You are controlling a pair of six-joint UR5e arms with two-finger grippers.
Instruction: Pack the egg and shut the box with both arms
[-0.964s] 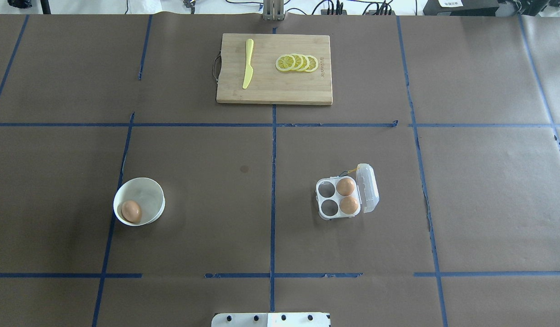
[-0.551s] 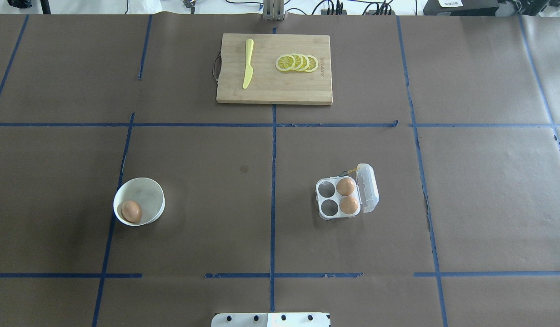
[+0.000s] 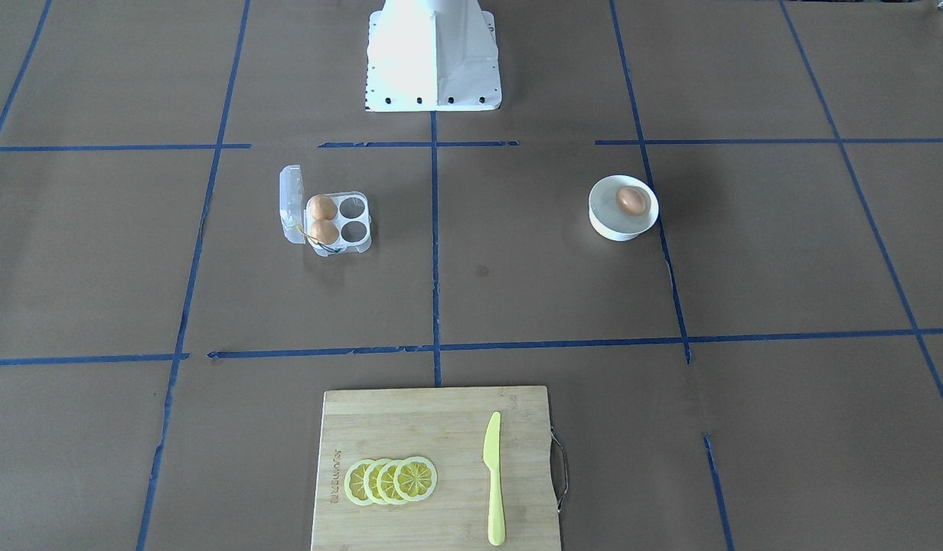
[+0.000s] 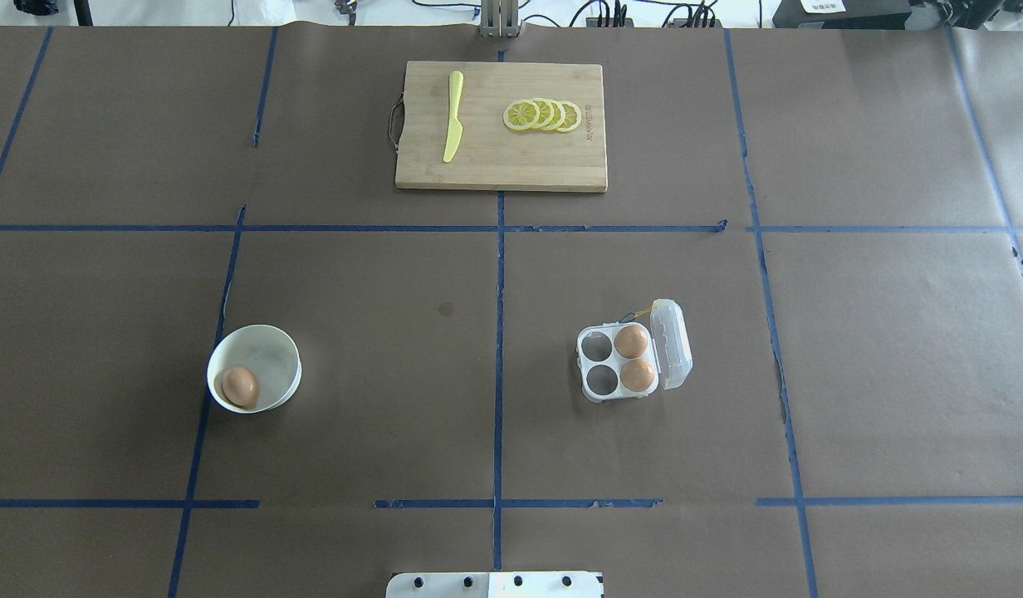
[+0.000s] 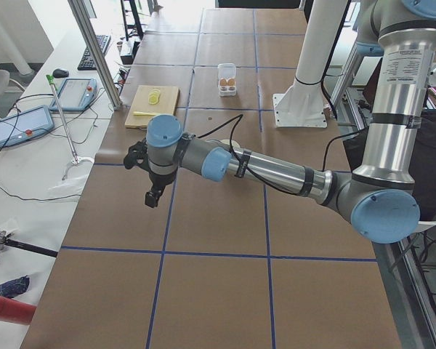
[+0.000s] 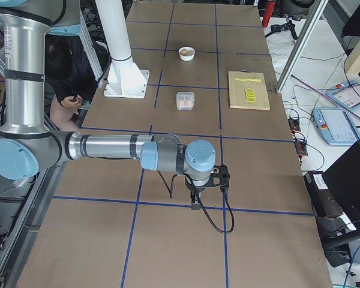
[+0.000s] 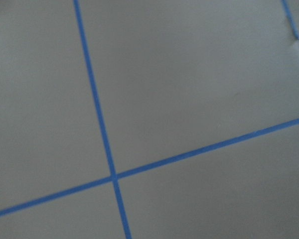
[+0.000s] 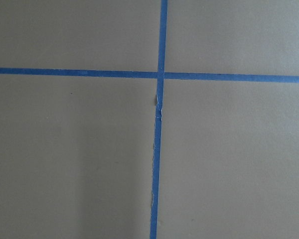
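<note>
Left hand point(image 5: 152, 199) shows only side-on; overhead shows egg point(image 4: 240, 387), box point(image 4: 617, 363).

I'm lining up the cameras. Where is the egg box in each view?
Front-facing: box left of centre.
Overhead: box right of centre.
Exterior left: box top centre.
Exterior right: box upper centre.
Left wrist: absent.
Right wrist: absent.
Landmark: the cutting board, in all four exterior views.

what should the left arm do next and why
Probably swing the left claw toward the bowl and hover over the egg. That egg lies loose in the bowl on the robot's left side, the box stands open with two empty cells, and the left claw hangs far from the bowl.
</note>
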